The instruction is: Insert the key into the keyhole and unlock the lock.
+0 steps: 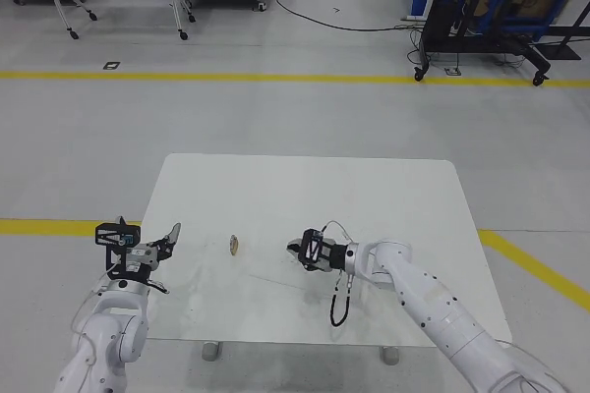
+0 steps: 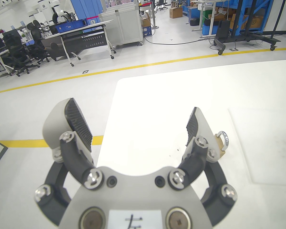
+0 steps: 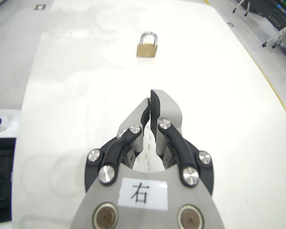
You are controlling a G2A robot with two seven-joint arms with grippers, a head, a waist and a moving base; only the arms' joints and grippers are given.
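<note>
The right gripper (image 3: pixel 149 96), jaws pressed together, maybe on a key, must aim straight at the lock (image 3: pixel 147 48); the left gripper (image 2: pixel 133 106), spread, may steady it.

Top cam looks down on the table (image 1: pixel 305 187); both wrist cams sit low, sharing the lock (image 1: pixel 234 244) from 9 and 3 o'clock

The right tool (image 3: pixel 149 98), pads pressed together, faces the brass lock (image 3: pixel 147 49) on the table (image 3: pixel 85 84).
</note>
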